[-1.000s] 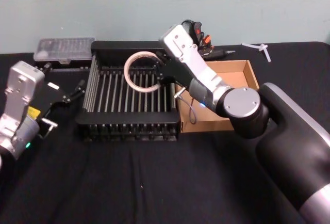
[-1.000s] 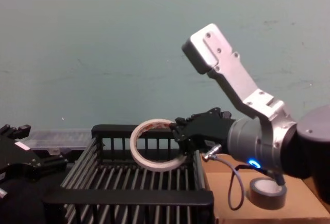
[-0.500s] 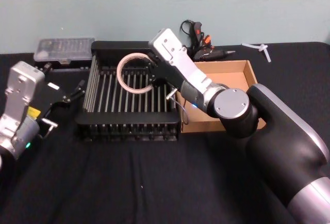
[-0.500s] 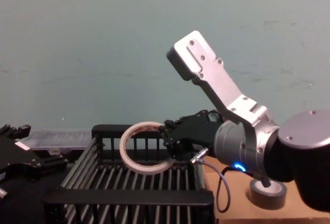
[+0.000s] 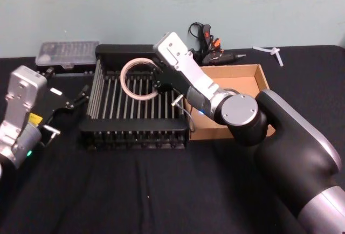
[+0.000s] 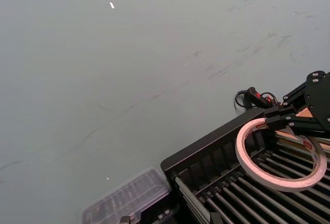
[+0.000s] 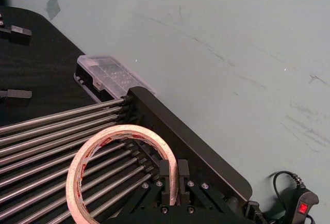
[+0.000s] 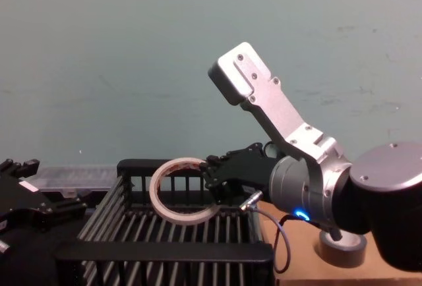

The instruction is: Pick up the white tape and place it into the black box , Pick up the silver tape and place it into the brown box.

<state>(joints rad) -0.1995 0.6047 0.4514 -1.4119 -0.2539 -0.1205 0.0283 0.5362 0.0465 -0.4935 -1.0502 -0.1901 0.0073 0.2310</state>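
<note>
My right gripper (image 5: 157, 83) is shut on the white tape (image 5: 122, 77), a thin cream ring with red marks inside. It holds the ring upright by its edge, above the bars of the black box (image 5: 135, 121). The chest view shows the white tape (image 8: 178, 219) hanging just over the slatted floor, behind the black box's front rim (image 8: 165, 252). In the right wrist view the fingers (image 7: 172, 180) pinch the ring (image 7: 77, 164). The silver tape (image 8: 343, 250) lies in the brown box (image 5: 248, 72), to the right of the crate. My left gripper (image 5: 81, 95) is held open above the table left of the crate.
A clear plastic case (image 5: 67, 50) lies behind the crate's left corner. A black glue gun with red parts (image 5: 207, 34) and a small white piece (image 5: 269, 49) lie near the back edge. Black cloth covers the table in front.
My right gripper has carried the white tape leftward and slightly lower, to over the middle of the black box. The left arm has not moved.
</note>
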